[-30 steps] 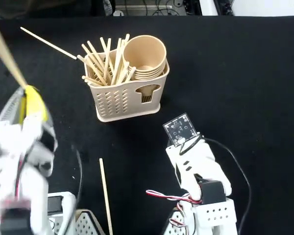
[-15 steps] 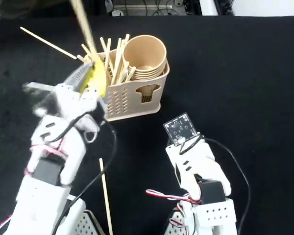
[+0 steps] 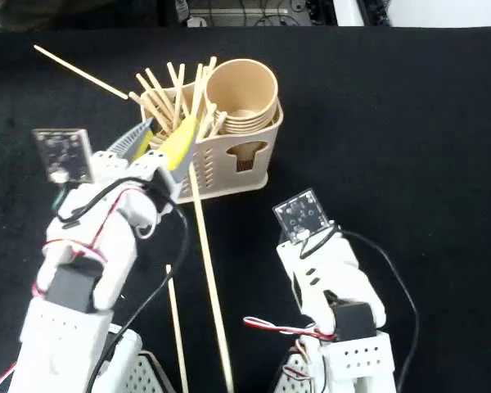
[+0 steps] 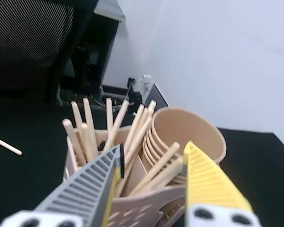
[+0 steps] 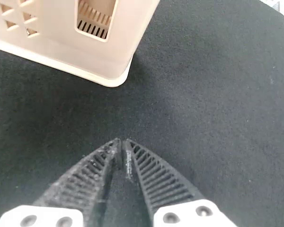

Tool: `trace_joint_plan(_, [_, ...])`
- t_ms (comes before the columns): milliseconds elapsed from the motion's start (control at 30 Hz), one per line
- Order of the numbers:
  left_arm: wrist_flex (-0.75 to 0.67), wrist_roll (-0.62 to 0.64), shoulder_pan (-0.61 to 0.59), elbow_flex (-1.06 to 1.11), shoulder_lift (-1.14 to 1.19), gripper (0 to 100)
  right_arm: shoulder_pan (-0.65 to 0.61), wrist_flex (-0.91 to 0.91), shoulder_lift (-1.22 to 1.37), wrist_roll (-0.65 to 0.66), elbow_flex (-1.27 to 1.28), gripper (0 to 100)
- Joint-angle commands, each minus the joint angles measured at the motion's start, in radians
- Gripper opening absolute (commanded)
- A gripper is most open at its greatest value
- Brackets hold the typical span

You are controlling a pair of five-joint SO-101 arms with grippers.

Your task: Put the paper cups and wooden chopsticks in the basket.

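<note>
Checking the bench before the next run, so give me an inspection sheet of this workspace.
Surface: black table, no spills seen.
Job's things: basket holds stacked paper cups and bundled chopsticks; outside it are the front chopstick, the near chopstick by the left arm's base and the back chopstick.
Clutter: nothing seen.
Grippers: left gripper open over the basket's chopsticks; right gripper shut, empty, over the table near the basket.
Cables: black cable loops off the left arm; red and white wires at the right arm's base.
Surroundings: white wall; wires and gear behind the table.
</note>
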Motion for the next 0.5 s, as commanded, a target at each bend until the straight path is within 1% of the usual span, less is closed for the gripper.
trace_joint_plan(0, [0.126,0.009,-0.079,-0.145,-0.129,21,0.011,-0.018,-0.004,0.006,-0.004,1.2])
trace_joint_plan(133, [0.233,0.012,-0.243,-0.223,-0.190,21,0.011,-0.018,-0.004,0.006,-0.004,1.3])
trace_joint_plan(267, [0.284,0.025,-0.404,-0.226,-0.149,21,0.011,-0.018,-0.004,0.006,-0.004,1.3])
trace_joint_plan(333, [0.333,0.026,-0.473,-0.228,-0.103,21,0.012,-0.011,-0.004,0.006,-0.012,1.3])
trace_joint_plan(400, [0.388,0.026,-0.530,-0.226,-0.044,22,0.012,0.032,-0.002,0.023,-0.051,1.3])
trace_joint_plan(467, [0.439,0.025,-0.568,-0.226,0.035,22,0.003,0.135,-0.002,0.051,-0.134,1.2])
